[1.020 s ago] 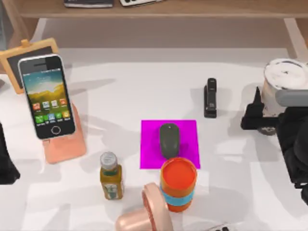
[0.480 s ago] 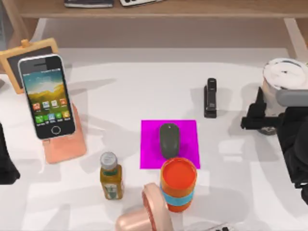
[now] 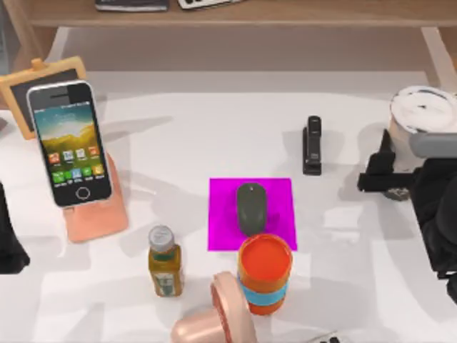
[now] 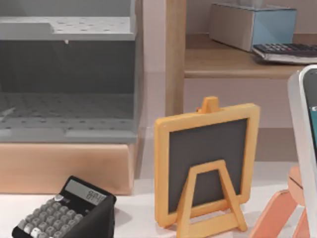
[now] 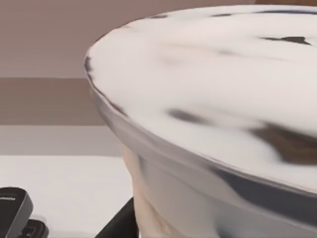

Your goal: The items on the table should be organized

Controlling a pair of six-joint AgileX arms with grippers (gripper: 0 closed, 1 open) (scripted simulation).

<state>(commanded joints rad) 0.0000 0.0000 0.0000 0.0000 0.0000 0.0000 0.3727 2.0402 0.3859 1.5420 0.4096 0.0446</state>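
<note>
The white-framed smartphone [image 3: 68, 143] leans on a pink stand [image 3: 96, 214] at the table's [image 3: 186, 136] left. The dark grey mouse [image 3: 250, 207] lies on a magenta pad [image 3: 278, 196] at the middle. At the far right stands the milk-tea cup [image 3: 423, 113], and its pale lid [image 5: 223, 79] sits very close in the right wrist view. My right gripper [image 3: 389, 175] is at the cup's lower body and is shut on it, with one black finger [image 5: 119, 223] beside the cup wall. My left arm [image 3: 7, 236] is parked at the left edge.
A black stapler [image 3: 312, 145] lies right of centre. An orange cup [image 3: 265, 275], a small juice bottle [image 3: 165, 261] and a pink object [image 3: 214, 321] crowd the front. A small blackboard easel [image 4: 205, 158] and a calculator [image 4: 59, 213] stand near the wooden shelf [image 3: 235, 13].
My right gripper's finger has shifted very slightly to the right, closing on the cup. Nothing else has moved.
</note>
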